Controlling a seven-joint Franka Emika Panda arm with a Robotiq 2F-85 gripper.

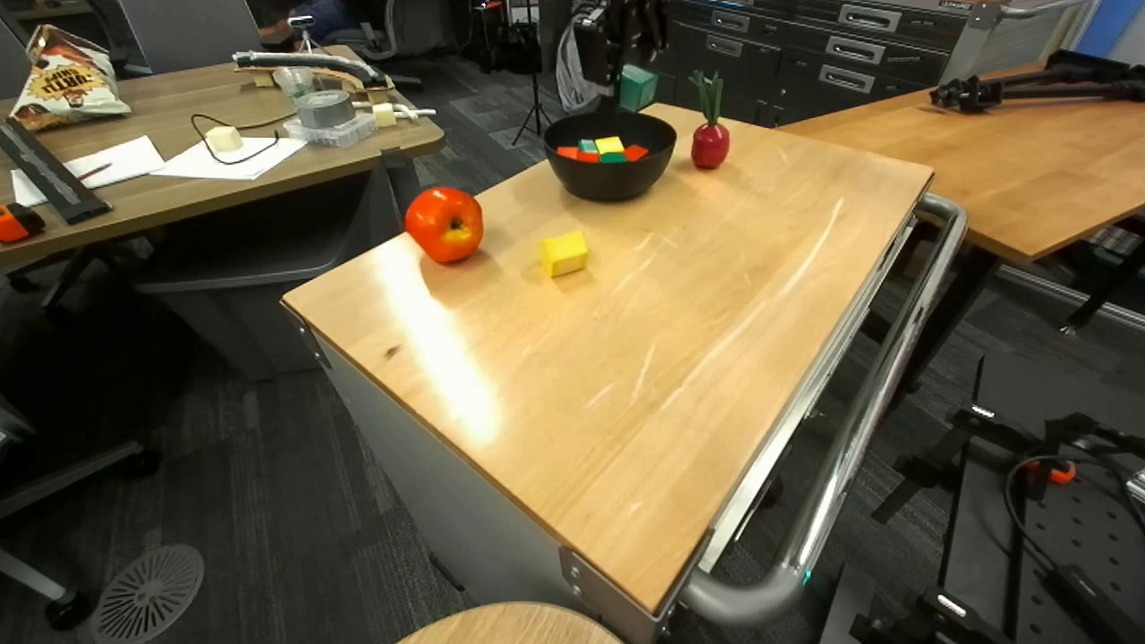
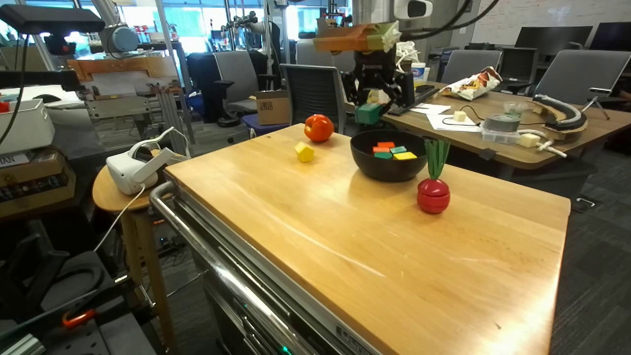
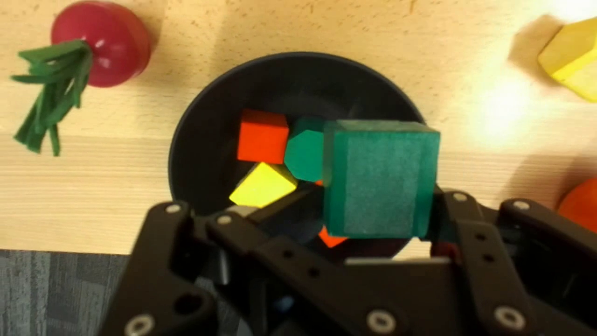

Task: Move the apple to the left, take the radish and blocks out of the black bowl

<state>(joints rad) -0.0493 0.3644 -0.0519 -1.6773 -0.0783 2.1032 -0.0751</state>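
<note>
A green block (image 3: pixel 380 182) is pinched in my gripper (image 3: pixel 373 210), whose fingers press its two sides. In both exterior views this green block (image 2: pixel 368 114) hangs above the black bowl (image 2: pixel 387 170). Inside the bowl (image 3: pixel 298 70) lie several blocks, among them a red one (image 3: pixel 263 137), a green one (image 3: pixel 305 154) and a yellow one (image 3: pixel 263 186); the held block hides part of them. The radish (image 2: pixel 434 197) stands upright on the tabletop beside the bowl. On the bowl's opposite side rest the apple (image 1: pixel 445 224) and a loose yellow block (image 1: pixel 564 253).
The wooden cart top (image 1: pixel 644 358) has a metal handle (image 1: pixel 859 447) along one side. A desk (image 2: pixel 498 148) holding a chip bag (image 2: pixel 473 85) and tape stands behind the bowl. A white headset (image 2: pixel 135 170) sits on a stool near the cart's corner.
</note>
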